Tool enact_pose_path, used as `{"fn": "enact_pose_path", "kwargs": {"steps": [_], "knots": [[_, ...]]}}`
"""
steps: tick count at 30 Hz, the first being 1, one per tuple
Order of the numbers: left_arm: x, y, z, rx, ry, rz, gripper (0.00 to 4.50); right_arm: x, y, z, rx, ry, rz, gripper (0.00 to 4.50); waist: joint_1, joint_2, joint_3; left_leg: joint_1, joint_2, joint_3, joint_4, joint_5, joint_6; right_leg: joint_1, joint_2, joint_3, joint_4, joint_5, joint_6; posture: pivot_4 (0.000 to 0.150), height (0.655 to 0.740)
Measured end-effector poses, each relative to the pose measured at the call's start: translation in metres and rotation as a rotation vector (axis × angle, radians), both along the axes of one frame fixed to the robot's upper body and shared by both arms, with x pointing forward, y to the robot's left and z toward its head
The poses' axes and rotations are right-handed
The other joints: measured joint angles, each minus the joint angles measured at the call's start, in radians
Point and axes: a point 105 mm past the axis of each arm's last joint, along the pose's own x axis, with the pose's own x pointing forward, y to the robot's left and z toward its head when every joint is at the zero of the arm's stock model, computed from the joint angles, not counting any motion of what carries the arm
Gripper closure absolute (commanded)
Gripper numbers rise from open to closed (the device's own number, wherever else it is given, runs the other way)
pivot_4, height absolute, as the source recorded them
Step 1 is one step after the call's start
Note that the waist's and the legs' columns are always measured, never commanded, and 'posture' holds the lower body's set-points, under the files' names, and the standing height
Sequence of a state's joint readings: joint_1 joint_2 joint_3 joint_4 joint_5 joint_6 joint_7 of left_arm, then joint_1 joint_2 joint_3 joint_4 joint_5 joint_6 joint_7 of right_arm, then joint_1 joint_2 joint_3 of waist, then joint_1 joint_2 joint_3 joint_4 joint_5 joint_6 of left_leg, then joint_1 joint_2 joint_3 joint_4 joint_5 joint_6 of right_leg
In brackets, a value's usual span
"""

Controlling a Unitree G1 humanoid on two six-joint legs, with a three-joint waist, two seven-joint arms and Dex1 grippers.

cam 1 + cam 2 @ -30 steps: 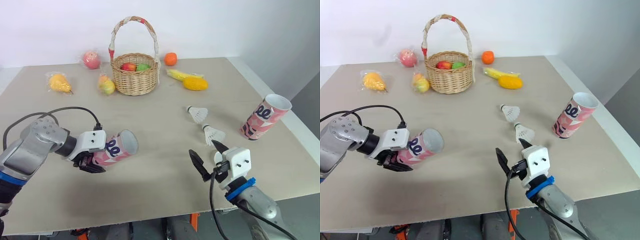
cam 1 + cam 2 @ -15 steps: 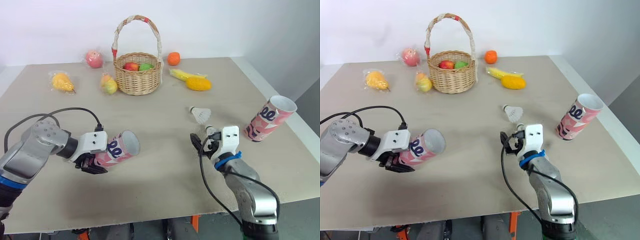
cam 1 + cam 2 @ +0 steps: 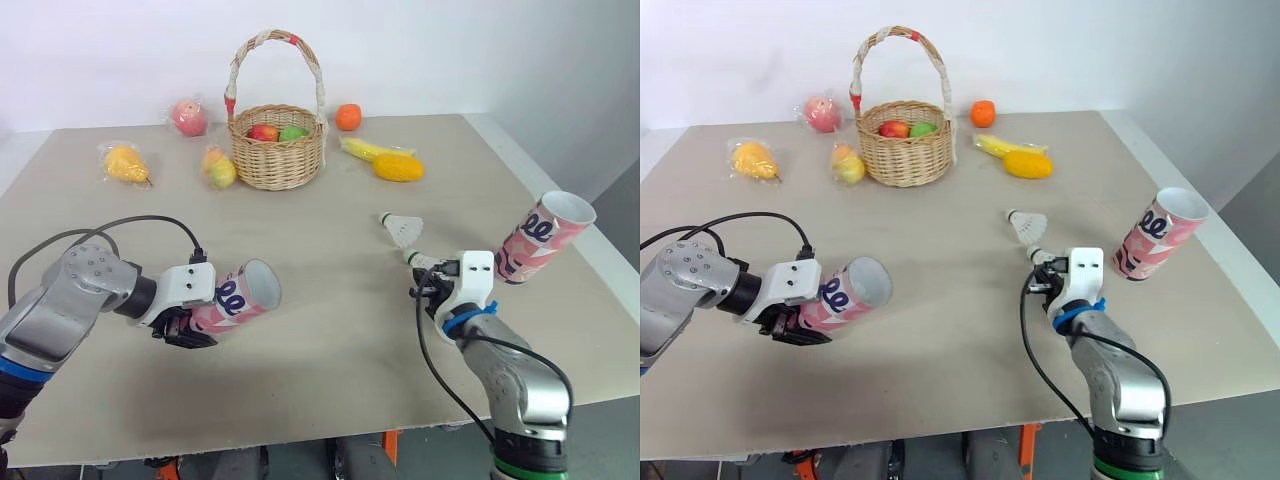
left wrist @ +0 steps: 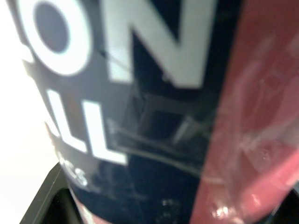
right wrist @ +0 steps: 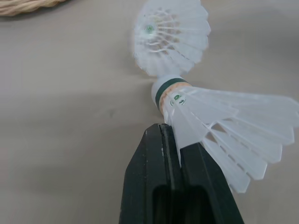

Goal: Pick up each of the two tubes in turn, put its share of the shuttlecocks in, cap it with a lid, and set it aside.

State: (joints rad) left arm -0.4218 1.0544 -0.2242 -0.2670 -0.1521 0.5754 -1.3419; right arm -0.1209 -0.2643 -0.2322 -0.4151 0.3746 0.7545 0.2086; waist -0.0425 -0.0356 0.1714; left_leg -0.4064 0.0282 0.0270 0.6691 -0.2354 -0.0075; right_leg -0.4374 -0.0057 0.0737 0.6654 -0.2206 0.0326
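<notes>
A pink printed tube [image 3: 240, 296] lies tilted with its open mouth facing right, held by my left gripper [image 3: 190, 325], whose fingers clamp its lower body; its print shows close up in the left wrist view [image 4: 163, 102]. The second pink tube [image 3: 545, 238] stands near the table's right edge. Two white shuttlecocks lie between them. My right gripper [image 5: 170, 128] is shut on the feather skirt of the nearer shuttlecock [image 5: 219, 121], seen at the fingertips [image 3: 425, 272]. The farther shuttlecock [image 3: 400, 228] lies just beyond, touching it or nearly so.
A wicker basket [image 3: 277, 150] with fruit stands at the back centre. Around it lie a bagged peach [image 3: 188, 118], a pear [image 3: 123, 163], another bagged fruit [image 3: 216, 168], an orange [image 3: 348, 117] and yellow fruit [image 3: 385, 160]. The table edge [image 3: 600, 270] runs close behind the second tube.
My right arm reached forward to the nearer shuttlecock and its fingers went from wide open to shut on the feathers. The left gripper and its tube stayed put.
</notes>
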Motion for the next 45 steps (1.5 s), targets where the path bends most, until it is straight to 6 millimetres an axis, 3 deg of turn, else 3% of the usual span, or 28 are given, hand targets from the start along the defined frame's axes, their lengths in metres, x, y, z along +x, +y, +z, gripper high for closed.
{"fn": "enact_pose_path", "kwargs": {"steps": [3, 4, 10, 12, 18, 27, 28, 30, 33, 38, 41, 45], "knots": [[0.000, 0.000, 0.000, -0.001, 0.003, 0.001, 1.27, -0.010, -0.006, 0.022, 0.005, -0.071, 0.067, 4.49, -0.002, 0.000, 0.000, 0.000, 0.000, 0.001, 0.000, 0.000, 0.000, 0.000, 0.000, 0.001, 0.000, 0.001, 0.003, 0.150, 0.7400], [0.000, 0.000, 0.000, -0.001, 0.003, 0.000, 1.27, -0.015, 0.002, 0.028, 0.013, -0.085, 0.155, 4.49, -0.002, 0.000, 0.000, 0.000, 0.000, 0.000, 0.000, 0.000, 0.000, 0.000, 0.000, 0.000, 0.000, 0.001, 0.002, 0.150, 0.7400], [0.002, -0.001, 0.000, -0.004, 0.011, -0.003, 1.27, -0.059, 0.087, 0.064, 0.040, -0.177, 0.779, 4.49, -0.003, 0.001, 0.001, 0.001, 0.000, 0.000, 0.001, 0.000, 0.000, 0.001, 0.002, 0.000, 0.000, 0.001, -0.001, 0.150, 0.7400], [0.002, -0.004, -0.001, -0.008, 0.015, -0.014, 1.27, -0.064, 0.102, 0.072, -0.033, -0.207, 0.892, 4.49, -0.002, 0.001, 0.001, 0.001, 0.000, 0.000, 0.002, 0.000, 0.000, 0.001, 0.002, 0.000, -0.001, 0.001, -0.001, 0.150, 0.7400], [0.002, -0.004, 0.001, 0.000, 0.032, -0.031, 1.27, -0.051, 0.143, 0.077, -0.252, -0.264, 1.098, 4.49, -0.003, 0.000, 0.001, 0.000, 0.000, 0.000, 0.001, 0.000, 0.001, 0.000, 0.003, 0.000, -0.001, 0.001, -0.001, 0.150, 0.7400], [0.004, -0.003, 0.002, 0.000, 0.046, -0.039, 1.27, -0.059, 0.187, 0.073, -0.307, -0.292, 1.317, 4.49, 0.000, 0.000, 0.001, -0.002, 0.000, -0.002, 0.001, -0.001, 0.002, -0.001, 0.003, -0.002, -0.001, 0.001, 0.002, 0.150, 0.7400], [0.004, -0.003, 0.002, 0.000, 0.046, -0.038, 1.27, -0.059, 0.187, 0.072, -0.309, -0.289, 1.323, 3.99, 0.000, 0.000, 0.001, -0.002, 0.000, -0.002, 0.001, -0.001, 0.002, -0.001, 0.003, -0.002, -0.001, 0.001, 0.002, 0.150, 0.7400], [0.005, -0.003, 0.002, 0.002, 0.046, -0.040, 1.27, -0.060, 0.187, 0.072, -0.308, -0.284, 1.325, 3.54, 0.000, 0.000, 0.001, -0.002, 0.000, -0.001, 0.001, -0.001, 0.002, -0.001, 0.002, -0.001, -0.001, 0.001, 0.002, 0.150, 0.7400], [0.005, -0.003, 0.002, 0.005, 0.044, -0.044, 1.27, -0.058, 0.184, 0.079, -0.229, -0.283, 1.302, 2.17, -0.001, 0.000, 0.001, -0.002, 0.001, -0.001, 0.001, -0.001, 0.002, -0.001, 0.003, -0.001, 0.000, 0.001, 0.002, 0.150, 0.7400], [0.005, -0.004, 0.002, 0.001, 0.043, -0.047, 1.27, -0.057, 0.161, 0.090, -0.064, -0.299, 1.156, 0.02, 0.002, 0.000, 0.001, -0.002, 0.001, -0.002, 0.001, -0.001, 0.002, -0.001, 0.003, -0.002, 0.000, 0.001, 0.002, 0.150, 0.7400], [0.005, -0.003, 0.001, -0.001, 0.041, -0.043, 1.27, -0.044, 0.137, 0.080, -0.055, -0.293, 0.947, 0.02, 0.001, 0.000, 0.000, -0.001, 0.000, -0.002, 0.001, -0.001, 0.002, -0.001, 0.003, -0.002, 0.000, 0.001, 0.002, 0.150, 0.7400], [0.005, -0.003, 0.001, -0.002, 0.040, -0.037, 1.27, -0.001, 0.077, 0.038, -0.212, -0.208, 0.441, 0.02, -0.001, 0.000, 0.000, -0.001, 0.000, 0.001, 0.001, -0.001, 0.001, -0.001, 0.002, 0.000, 0.000, 0.000, -0.001, 0.150, 0.7400]]}}
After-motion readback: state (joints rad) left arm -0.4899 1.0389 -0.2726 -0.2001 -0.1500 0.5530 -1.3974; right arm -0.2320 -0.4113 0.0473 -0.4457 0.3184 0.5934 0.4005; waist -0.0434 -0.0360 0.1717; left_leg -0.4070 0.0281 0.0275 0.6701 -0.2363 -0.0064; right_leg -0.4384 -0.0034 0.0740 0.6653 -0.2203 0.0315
